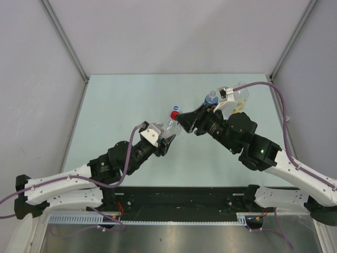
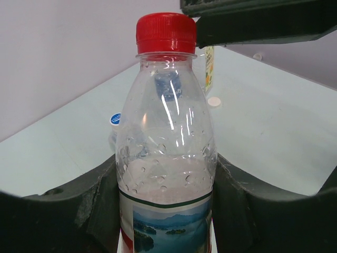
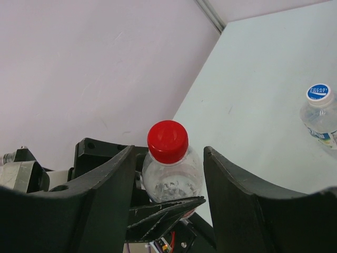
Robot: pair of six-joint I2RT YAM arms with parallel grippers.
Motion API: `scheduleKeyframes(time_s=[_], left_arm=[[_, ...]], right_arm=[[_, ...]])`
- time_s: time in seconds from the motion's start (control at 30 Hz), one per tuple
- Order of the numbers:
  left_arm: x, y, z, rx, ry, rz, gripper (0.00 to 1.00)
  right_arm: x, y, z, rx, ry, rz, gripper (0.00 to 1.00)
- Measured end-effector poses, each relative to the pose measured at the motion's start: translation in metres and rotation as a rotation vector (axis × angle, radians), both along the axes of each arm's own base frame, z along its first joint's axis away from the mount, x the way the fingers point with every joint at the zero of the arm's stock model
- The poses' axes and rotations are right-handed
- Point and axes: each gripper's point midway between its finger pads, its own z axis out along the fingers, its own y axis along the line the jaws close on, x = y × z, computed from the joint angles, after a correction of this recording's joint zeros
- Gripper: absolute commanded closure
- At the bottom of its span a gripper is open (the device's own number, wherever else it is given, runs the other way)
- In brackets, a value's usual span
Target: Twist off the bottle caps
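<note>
A small clear bottle (image 2: 168,158) with a red-edged landscape label is held upright in the air, and my left gripper (image 2: 168,211) is shut on its body. Its red cap (image 2: 166,32) is screwed on. From above, the left gripper (image 1: 168,136) holds this bottle near the table's middle, red cap (image 1: 174,114) on top. My right gripper (image 1: 180,118) reaches in from the right at cap height. In the right wrist view its fingers (image 3: 116,179) stand open either side of the red cap (image 3: 167,141), with a gap on both sides.
A bottle with a blue-and-white cap (image 3: 318,93) stands just behind the held one (image 1: 176,108). Further right are a blue bottle (image 1: 211,97) and a larger bottle with a yellowish label (image 1: 239,100). A small white cap (image 2: 214,101) lies on the table.
</note>
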Motion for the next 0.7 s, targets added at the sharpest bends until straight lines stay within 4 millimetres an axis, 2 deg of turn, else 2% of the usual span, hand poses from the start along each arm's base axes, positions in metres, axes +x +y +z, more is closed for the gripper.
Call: scheduleKeyframes(time_s=[0.3, 0.6, 0.7], left_arm=[[-0.001, -0.001, 0.0, 0.001, 0.0, -0.003, 1.0], [-0.001, 0.0, -0.001, 0.003, 0.001, -0.001, 1.0], [0.0, 0.0, -0.002, 0.004, 0.002, 0.004, 1.0]], right_arm=[[0.012, 0.009, -0.008, -0.03, 0.0, -0.011, 0.46], [0.013, 0.014, -0.005, -0.02, -0.011, 0.013, 0.74], [0.014, 0.016, -0.006, -0.022, -0.011, 0.021, 0.88]])
